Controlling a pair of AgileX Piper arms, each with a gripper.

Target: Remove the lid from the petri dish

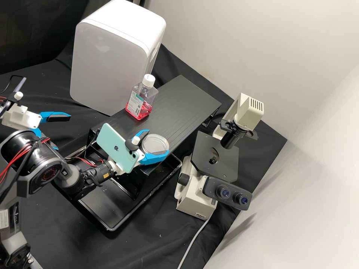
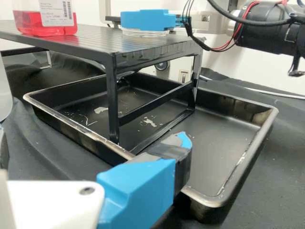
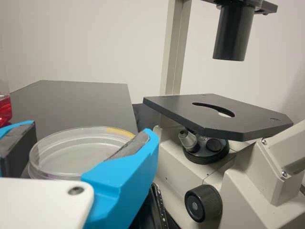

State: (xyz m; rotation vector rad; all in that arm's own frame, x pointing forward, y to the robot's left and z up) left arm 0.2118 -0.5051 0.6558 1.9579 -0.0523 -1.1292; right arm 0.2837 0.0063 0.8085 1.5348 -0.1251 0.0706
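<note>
Your right pincer (image 1: 157, 142) clasps the lid (image 3: 78, 145) of the petri dish (image 1: 154, 145), which sits at the near edge of the raised shelf (image 1: 183, 102), 5 o'clock from the culture flask (image 1: 141, 100). Likely next: lift straight up, keeping the base down. The microscope (image 1: 220, 164) crowds 3 o'clock; above looks open. At 9 o'clock your left pincer (image 1: 50, 125) rests released.

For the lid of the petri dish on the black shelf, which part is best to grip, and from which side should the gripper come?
Probably the lid by its low side wall, pinched at two opposite points, coming level from the shelf end where the right gripper is. It lies flat, round and shallow, close to that edge.
</note>
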